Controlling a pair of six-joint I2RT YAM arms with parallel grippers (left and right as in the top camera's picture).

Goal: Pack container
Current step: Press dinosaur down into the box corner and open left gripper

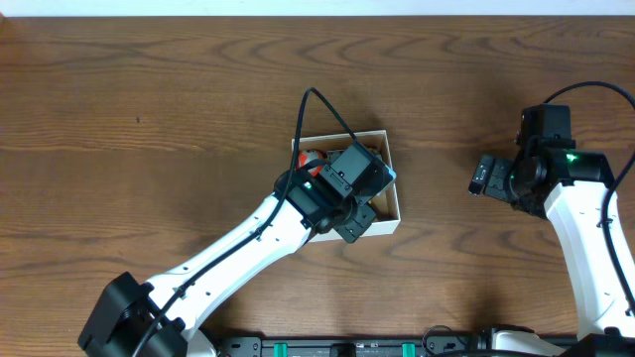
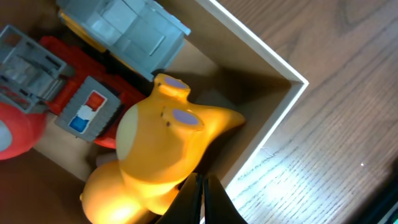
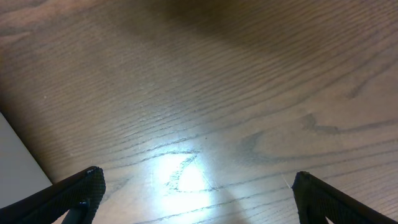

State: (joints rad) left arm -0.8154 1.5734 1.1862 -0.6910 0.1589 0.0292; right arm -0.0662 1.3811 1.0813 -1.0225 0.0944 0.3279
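Note:
The container (image 1: 388, 226), a small white-walled box with a brown inside, sits mid-table, and my left gripper (image 1: 355, 220) hangs over it, hiding most of it. In the left wrist view the container's white wall (image 2: 273, 62) forms a corner. Inside lie a yellow toy (image 2: 161, 149), a red toy with grey parts (image 2: 74, 99) and a grey-blue truck (image 2: 124, 31). My left gripper (image 2: 202, 199) is shut, jaws pressed together with nothing between them, just beside the yellow toy. My right gripper (image 1: 481, 177) stands open over bare wood at the right, its fingers (image 3: 81, 186) wide apart.
A red rounded toy (image 2: 15, 134) shows at the box's left edge in the left wrist view. The wooden table (image 1: 149, 119) spreads around the box. A pale strip (image 3: 15, 168) shows at the lower left of the right wrist view.

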